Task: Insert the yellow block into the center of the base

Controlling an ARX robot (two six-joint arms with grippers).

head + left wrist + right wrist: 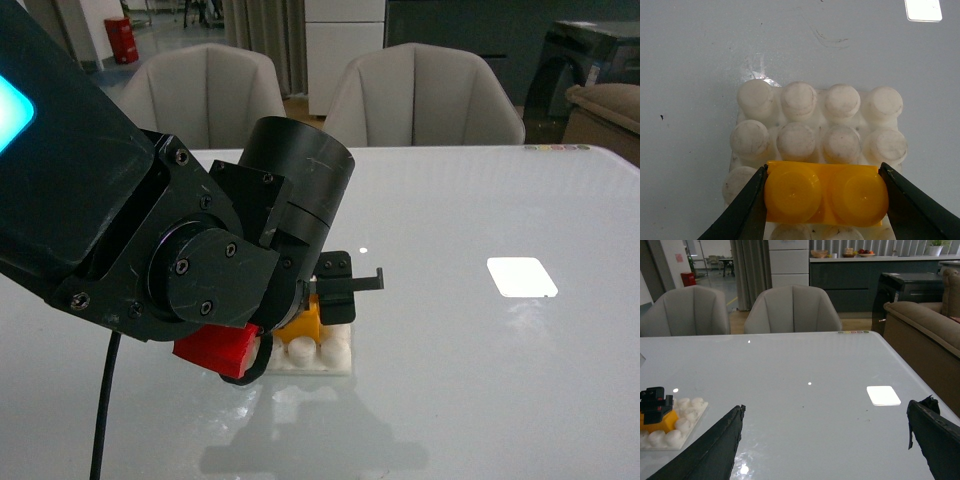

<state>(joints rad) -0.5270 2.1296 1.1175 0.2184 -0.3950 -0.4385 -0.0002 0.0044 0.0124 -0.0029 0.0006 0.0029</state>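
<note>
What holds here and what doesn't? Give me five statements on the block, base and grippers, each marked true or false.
1. The left gripper is shut on the block, one finger at each end. True.
2. The block is green. False: it is yellow.
3. The right gripper holds the base. False: it is open and empty, well away from the base.
4. The block is over the base's studs. True; whether it is pressed home cannot be told.
5. The base lies on a chair. False: it lies on the table.
</note>
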